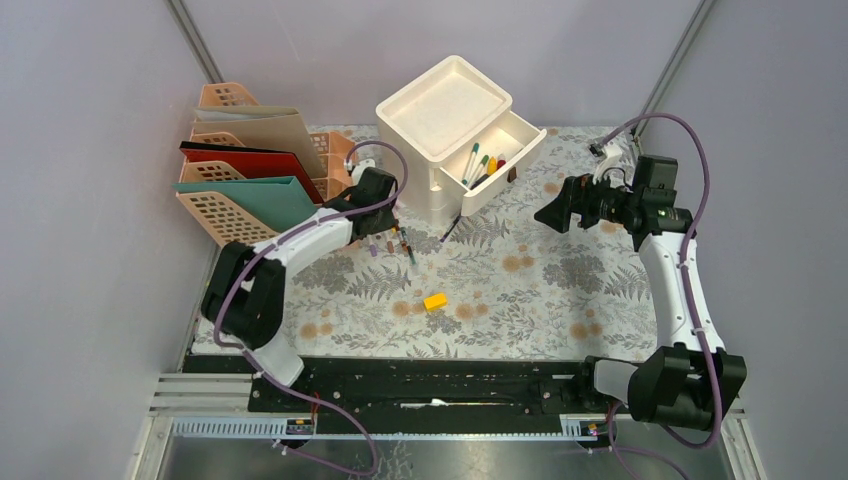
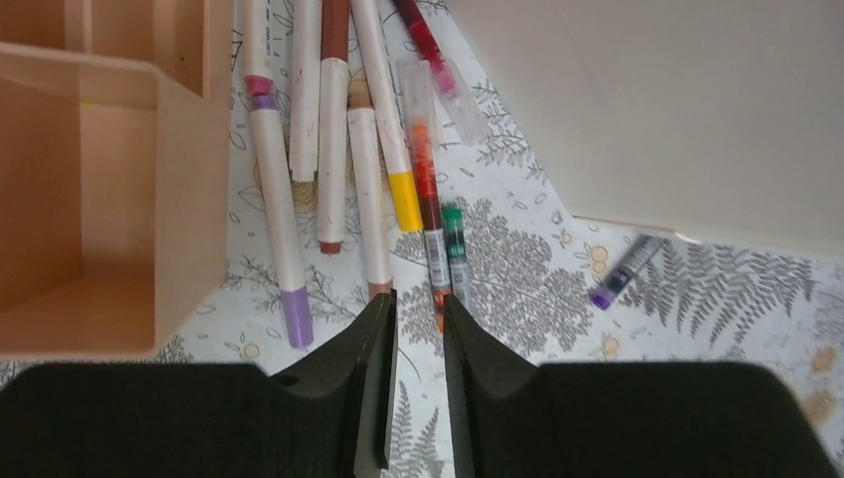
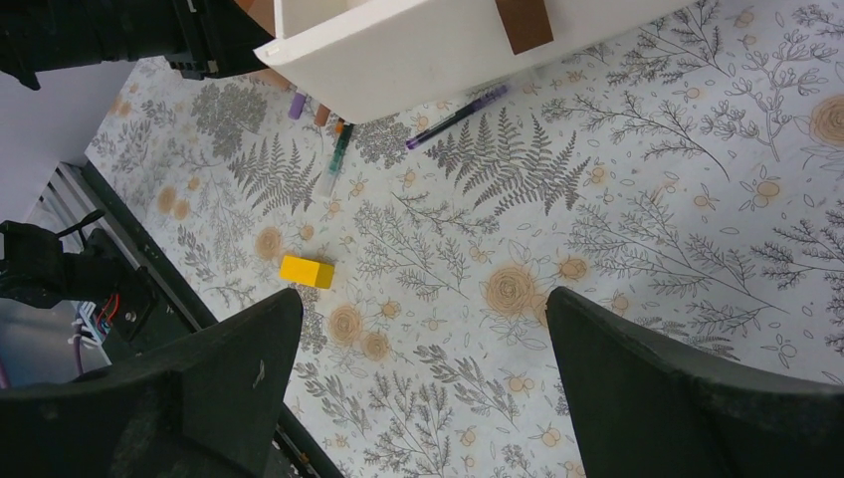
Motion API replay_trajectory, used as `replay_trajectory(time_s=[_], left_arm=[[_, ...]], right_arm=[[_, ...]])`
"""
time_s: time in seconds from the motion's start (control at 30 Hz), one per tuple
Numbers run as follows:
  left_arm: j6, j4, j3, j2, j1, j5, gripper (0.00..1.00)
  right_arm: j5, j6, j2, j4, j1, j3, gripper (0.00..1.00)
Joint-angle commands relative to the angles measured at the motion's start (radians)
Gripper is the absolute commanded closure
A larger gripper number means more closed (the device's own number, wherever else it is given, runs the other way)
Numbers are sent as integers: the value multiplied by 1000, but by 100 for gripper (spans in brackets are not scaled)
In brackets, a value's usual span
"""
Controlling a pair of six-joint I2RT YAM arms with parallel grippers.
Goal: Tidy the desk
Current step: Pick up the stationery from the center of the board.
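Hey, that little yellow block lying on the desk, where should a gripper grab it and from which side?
Take the yellow block from straight above, fingers closing across its two long faces. It lies flat on the desk, a short rectangular bar with bare cloth all round, so a top-down pinch over the narrow width looks safest.

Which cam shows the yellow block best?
Right wrist: the yellow block lies largest there, unobstructed on the desk. Top external shows the yellow block small, mid-desk. Left wrist doesn't show it.

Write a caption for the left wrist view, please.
Left gripper, narrowly parted, at the tip of an orange pen beside white markers on the fern-printed desk.
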Motion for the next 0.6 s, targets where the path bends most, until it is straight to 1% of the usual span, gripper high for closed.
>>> replay_trajectory(time_s=[0.0, 0.33, 0.57], left_arm=[[26, 1, 88, 73, 32, 27, 73], [47, -61, 228, 250, 90, 60, 76], [55, -63, 275, 308, 118, 84, 75]], right_arm=[[4, 6, -34, 56, -11, -25, 0], [-1, 21, -29, 78, -21, -37, 1], [-8, 32, -22, 88, -23, -40, 1]])
